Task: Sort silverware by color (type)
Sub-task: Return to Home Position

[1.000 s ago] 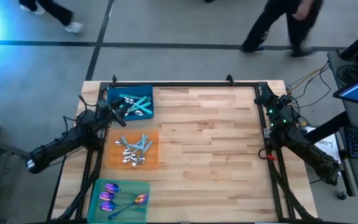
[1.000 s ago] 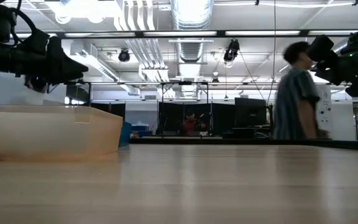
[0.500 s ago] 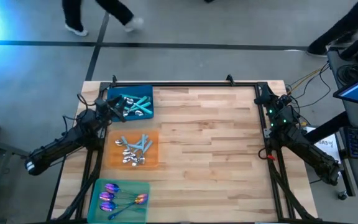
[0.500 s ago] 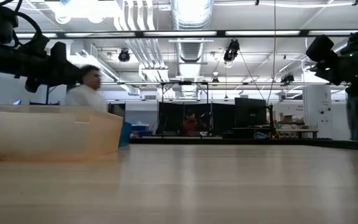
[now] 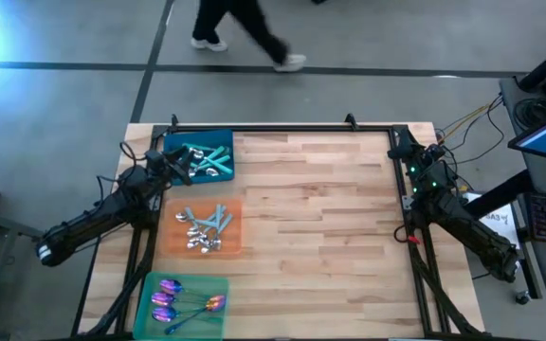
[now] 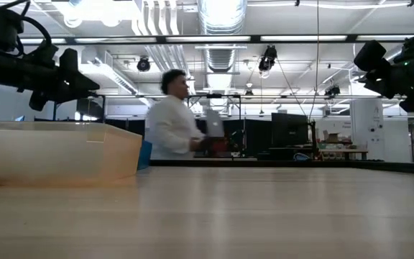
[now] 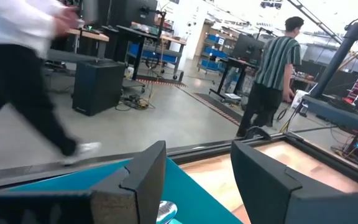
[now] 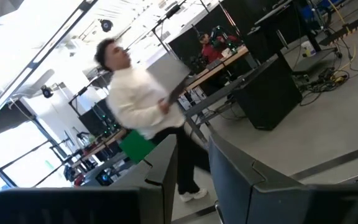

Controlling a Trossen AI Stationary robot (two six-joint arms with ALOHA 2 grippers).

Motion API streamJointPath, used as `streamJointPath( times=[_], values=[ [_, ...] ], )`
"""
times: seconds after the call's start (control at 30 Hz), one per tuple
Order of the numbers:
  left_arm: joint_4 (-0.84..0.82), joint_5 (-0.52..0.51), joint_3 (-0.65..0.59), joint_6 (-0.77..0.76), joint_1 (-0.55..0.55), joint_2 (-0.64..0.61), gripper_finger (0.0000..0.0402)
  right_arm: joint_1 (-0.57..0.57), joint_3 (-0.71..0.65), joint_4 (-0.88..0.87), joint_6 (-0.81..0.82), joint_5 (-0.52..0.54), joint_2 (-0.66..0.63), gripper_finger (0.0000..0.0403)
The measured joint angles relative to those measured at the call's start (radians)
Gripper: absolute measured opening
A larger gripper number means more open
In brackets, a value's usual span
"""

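teal spoons [image 5: 205,159] are lying just beside the left gripper [image 5: 174,166], which is gaping empty. right gripper [image 5: 399,150] is idling at the table [image 5: 330,218] edge, narrowly parted.

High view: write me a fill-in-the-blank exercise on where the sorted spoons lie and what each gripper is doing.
The teal-handled spoons lie in the ___ bin.
The bin with the silver-headed spoons, in the middle of the row, is ___.
The left gripper, open, holds ___.
The right gripper hangs at the table's ___ edge.
Missing words: blue; orange; nothing; right.
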Motion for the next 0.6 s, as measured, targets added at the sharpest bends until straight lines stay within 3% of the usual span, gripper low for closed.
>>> streamJointPath(
  times=[0.6],
  values=[
    [0.003,0.0,0.002,-0.001,0.0,0.023,0.0166,0.0,0.0,0.0,0.0,0.0,0.0,0.0082]
  ],
)
